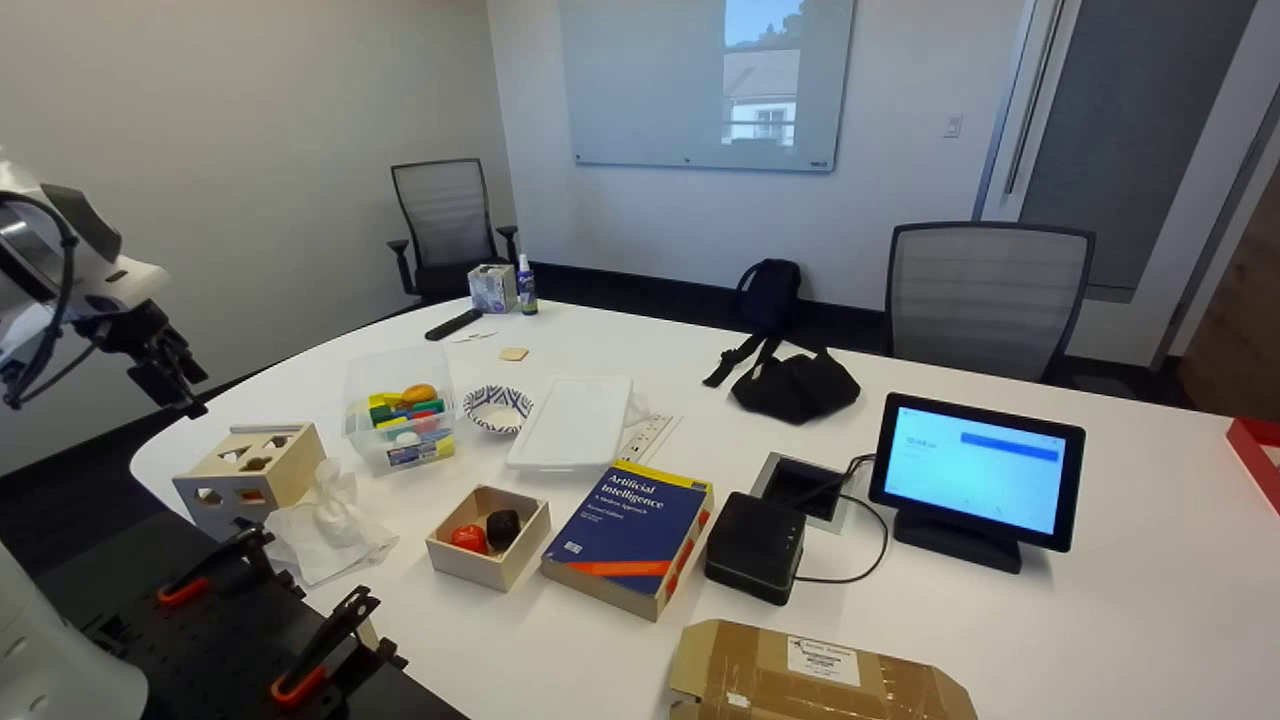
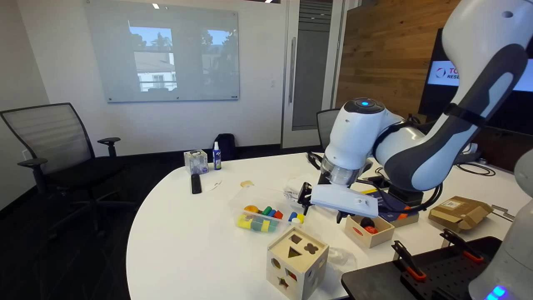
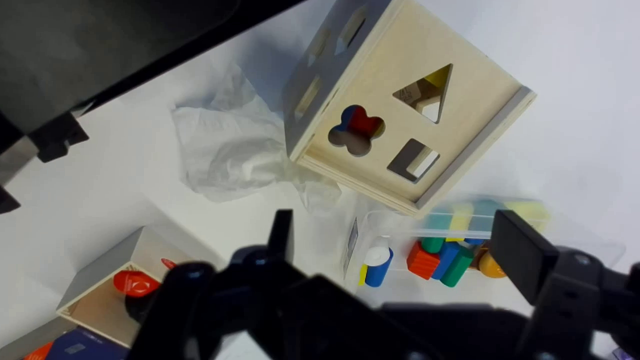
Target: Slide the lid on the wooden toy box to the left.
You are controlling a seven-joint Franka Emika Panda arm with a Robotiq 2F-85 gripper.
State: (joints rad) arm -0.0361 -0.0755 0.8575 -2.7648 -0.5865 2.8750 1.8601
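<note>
The wooden toy box (image 2: 287, 271), a pale cube with cut-outs, stands near the table edge; it also shows in an exterior view (image 1: 215, 510) and the wrist view (image 3: 320, 75). Its lid (image 3: 400, 130), pale wood with triangle, clover and square holes, lies on top, with raised rims along two sides in the wrist view. The lid shows in both exterior views (image 1: 262, 450) (image 2: 307, 259). My gripper (image 3: 402, 245) is open and empty, above and apart from the box. It also shows in both exterior views (image 1: 190, 400) (image 2: 324, 211).
A clear plastic bin (image 1: 348, 400) with coloured blocks stands close to the box. A crumpled clear bag (image 3: 235, 145) lies against it. A wooden tray (image 1: 465, 570) with red and black pieces, a blue book (image 1: 630, 525) and a black clamp board (image 2: 370, 277) are nearby.
</note>
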